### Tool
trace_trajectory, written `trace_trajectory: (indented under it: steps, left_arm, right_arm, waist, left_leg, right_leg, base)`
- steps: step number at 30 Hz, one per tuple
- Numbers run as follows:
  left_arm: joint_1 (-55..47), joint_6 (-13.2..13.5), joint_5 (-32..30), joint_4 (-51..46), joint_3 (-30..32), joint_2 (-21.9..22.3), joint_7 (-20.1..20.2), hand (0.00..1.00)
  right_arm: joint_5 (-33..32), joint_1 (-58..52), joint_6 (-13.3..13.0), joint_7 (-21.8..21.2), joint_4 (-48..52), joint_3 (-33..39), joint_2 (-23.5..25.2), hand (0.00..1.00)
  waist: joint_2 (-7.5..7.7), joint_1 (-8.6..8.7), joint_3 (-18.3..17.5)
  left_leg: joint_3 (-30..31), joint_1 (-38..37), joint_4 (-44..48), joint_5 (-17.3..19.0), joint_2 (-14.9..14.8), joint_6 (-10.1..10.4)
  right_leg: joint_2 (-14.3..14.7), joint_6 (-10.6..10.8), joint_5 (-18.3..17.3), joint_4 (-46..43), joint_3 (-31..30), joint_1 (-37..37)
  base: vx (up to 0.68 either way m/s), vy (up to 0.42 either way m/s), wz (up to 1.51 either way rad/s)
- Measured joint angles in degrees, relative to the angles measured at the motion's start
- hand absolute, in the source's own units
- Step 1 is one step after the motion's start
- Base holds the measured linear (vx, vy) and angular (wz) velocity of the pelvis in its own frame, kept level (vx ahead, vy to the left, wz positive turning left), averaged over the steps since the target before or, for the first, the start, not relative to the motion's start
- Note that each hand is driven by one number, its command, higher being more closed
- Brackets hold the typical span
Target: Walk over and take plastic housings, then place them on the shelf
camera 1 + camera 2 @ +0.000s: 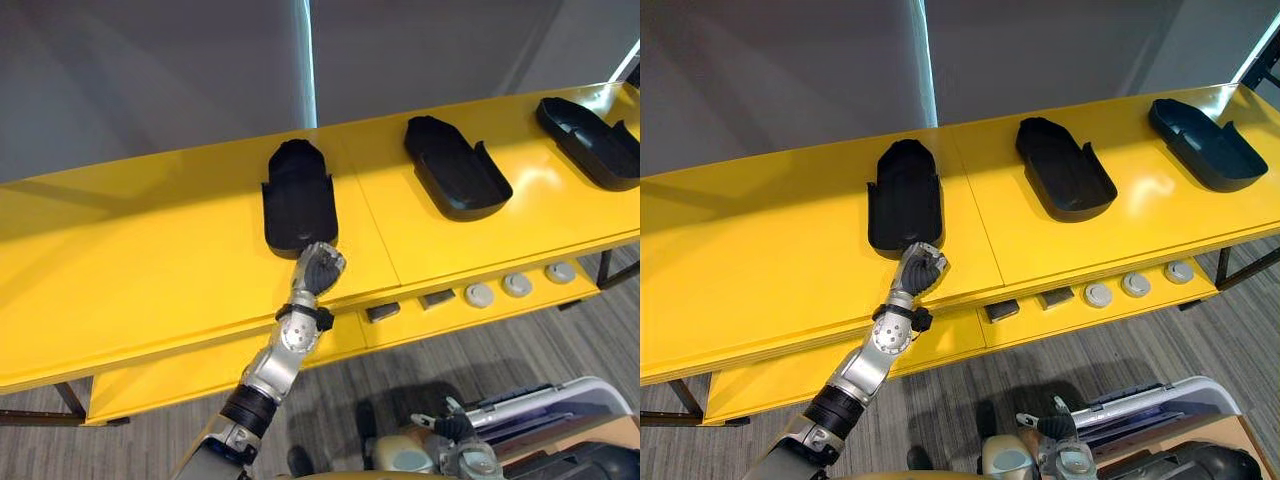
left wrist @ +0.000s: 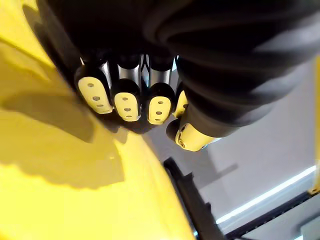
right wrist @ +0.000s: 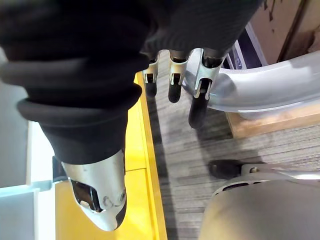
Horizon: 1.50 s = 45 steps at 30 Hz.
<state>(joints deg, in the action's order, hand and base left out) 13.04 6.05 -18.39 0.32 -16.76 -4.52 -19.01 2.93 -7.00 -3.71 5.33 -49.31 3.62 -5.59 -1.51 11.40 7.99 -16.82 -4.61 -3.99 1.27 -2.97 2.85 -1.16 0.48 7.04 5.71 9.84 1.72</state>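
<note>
Three black plastic housings lie on the top of a yellow shelf (image 1: 150,270): a left one (image 1: 298,195), a middle one (image 1: 455,165) and a right one (image 1: 590,140). My left hand (image 1: 320,268) is stretched up to the near end of the left housing, just at its edge. In the left wrist view its fingers (image 2: 125,100) are curled in over the yellow surface (image 2: 50,175), and nothing sits in them. My right hand (image 3: 172,75) hangs low over the grey carpet, fingers straight and empty.
A lower yellow ledge under the top holds small round grey parts (image 1: 517,284) and two dark blocks (image 1: 383,312). A grey wall rises behind the shelf. A white-rimmed bin (image 1: 560,400) stands on the carpet at the lower right.
</note>
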Motion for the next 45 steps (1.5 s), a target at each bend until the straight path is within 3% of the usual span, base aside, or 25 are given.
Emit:
trace_trajectory:
  steps: [4, 10, 13, 16, 17, 18, 21, 24, 27, 30, 33, 37, 45]
  left_arm:
    - [-0.84, 3.85, 6.33, -10.63, 8.92, -0.25, -1.45, 1.0]
    - [-3.39, 10.7, 20.0, -16.3, 33.58, -0.23, -9.75, 1.0]
    - [-7.31, 12.74, 25.39, -11.26, 44.34, -0.46, -12.99, 1.0]
    - [-12.62, 12.15, 31.25, 0.89, 49.93, -3.08, -14.74, 1.0]
    - [-13.69, 11.62, 32.42, 3.74, 50.36, -3.63, -14.69, 1.0]
    - [-15.46, 10.12, 33.89, 9.96, 50.66, -4.46, -14.23, 0.0]
    - [-19.73, 3.83, 34.14, 25.42, 50.76, -5.17, -8.31, 0.0]
    - [-23.51, -0.52, 32.76, 36.72, 47.93, -3.96, -1.97, 0.0]
    - [-25.54, -2.86, 25.7, 42.54, 42.3, -2.38, 3.14, 0.0]
    - [-25.41, -3.37, 17.35, 44.38, 37.94, -1.71, 6.13, 0.0]
    - [-25.26, -3.37, 13.3, 45.51, 35.17, -1.11, 6.55, 0.0]
    - [-24.69, -3.35, 11.51, 46.53, 30.89, -0.57, 6.5, 0.0]
    - [-22.86, -3.35, 10.85, 47.63, 26.65, -0.34, 6.57, 0.0]
  right_arm:
    - [-0.04, -0.01, 0.28, -0.03, -1.46, 0.08, -0.96, 0.0]
    - [-0.02, -0.14, 0.4, -0.04, -3.38, 0.23, -1.69, 0.0]
    - [0.04, -0.5, 0.55, 0.01, -3.48, 1.2, -1.77, 0.0]
    - [0.85, 0.05, 0.6, -0.01, -3.1, 1.42, -1.54, 0.0]
    - [1.2, 0.16, 0.6, 0.0, -2.97, 1.41, -1.5, 0.0]
    - [1.29, 0.12, 0.6, -0.02, -2.56, 1.41, -1.5, 0.0]
    - [1.96, 0.21, 0.86, -0.24, -1.25, 1.22, -0.91, 0.0]
    - [2.06, 0.21, 1.06, -0.49, -1.01, 0.95, 0.18, 0.0]
    - [2.03, 0.2, 1.36, -0.51, -1.0, 0.95, 0.52, 0.0]
    - [2.02, 0.19, 1.36, -0.52, -1.01, 0.98, 0.51, 0.0]
    - [2.01, 0.13, 1.36, -0.5, -1.0, 1.03, 0.49, 0.0]
    - [1.86, 0.23, 1.35, -0.43, -0.98, 2.4, 0.43, 0.0]
    - [1.86, -0.33, 1.45, -0.22, -1.08, 3.95, 0.63, 0.0]
  waist:
    - [-0.05, -2.06, -0.01]
    - [-0.51, -4.06, -0.3]
    - [-0.74, -6.08, -0.44]
    - [-0.48, -6.32, -0.84]
    - [-0.43, -6.62, -0.99]
    - [-0.36, -7.46, -1.27]
    - [0.41, -7.81, -1.94]
    - [1.26, -7.83, -2.46]
    - [1.35, -8.49, -2.5]
    - [1.32, -8.59, -2.46]
    - [1.27, -8.48, -2.45]
    - [0.81, -7.51, -2.3]
    - [0.6, -7.27, -2.17]
  left_leg:
    - [2.21, 0.24, 0.1, -0.02, 0.17, -0.03]
    - [5.81, 0.02, 0.09, -0.34, -0.04, -0.22]
    - [6.53, 0.06, 0.01, -0.49, -0.16, -0.03]
    - [7.48, -0.29, -0.09, -0.89, -0.31, -0.16]
    - [7.44, -0.31, -0.08, -0.89, -0.32, -0.15]
    - [7.31, -0.37, -0.08, -0.89, -0.32, -0.15]
    - [7.15, -0.39, -0.09, -0.87, -0.31, -0.12]
    - [6.53, -0.55, -0.1, -0.84, -0.37, -0.08]
    - [5.39, -1.08, -0.12, -0.6, -0.39, 0.23]
    - [4.84, -1.23, -0.07, -0.57, -0.46, 0.27]
    - [3.85, -1.23, -0.07, -0.34, -0.69, 0.41]
    - [3.41, -1.29, -0.06, -0.11, -1.03, 0.43]
    - [1.74, -2.14, 1.48, 0.94, -2.08, 1.43]
  right_leg:
    - [-0.24, -0.19, -0.33, -0.01, 1.32, -0.64]
    - [-0.16, -0.6, -1.53, -0.02, 4.49, -2.92]
    - [-0.01, -0.85, -1.76, -0.02, 5.05, -3.17]
    - [0.1, -0.92, -1.91, -0.03, 6.15, -3.98]
    - [0.12, -0.93, -1.92, -0.02, 6.09, -3.98]
    - [0.12, -0.93, -1.92, -0.02, 5.93, -3.98]
    - [0.08, -0.91, -1.94, -0.01, 5.86, -4.0]
    - [0.09, -0.9, -1.95, 0.0, 5.5, -4.01]
    - [0.15, -0.87, -1.96, 0.01, 4.21, -4.0]
    - [0.25, -0.71, -2.06, 0.11, 3.74, -3.93]
    - [0.52, -0.72, -2.04, 0.21, 2.56, -3.51]
    - [0.86, -0.9, -2.17, 0.22, 2.29, -3.38]
    - [1.89, -1.22, -2.8, -0.05, 0.71, -3.55]
  base:
    - [-0.02, 0.01, 0.24]
    - [-0.02, -0.007, 0.3]
    - [0.01, -0.001, 0.11]
    - [0.01, 0.004, 0.21]
    - [0.0, 0.015, -0.04]
    - [0.0, 0.018, -0.03]
    - [0.0, 0.0, 0.0]
    - [-0.01, 0.013, -0.03]
    - [-0.04, 0.021, -0.18]
    - [-0.05, 0.006, -0.12]
    - [-0.04, -0.001, -0.21]
    - [0.0, -0.007, -0.07]
    - [0.06, -0.003, -0.11]
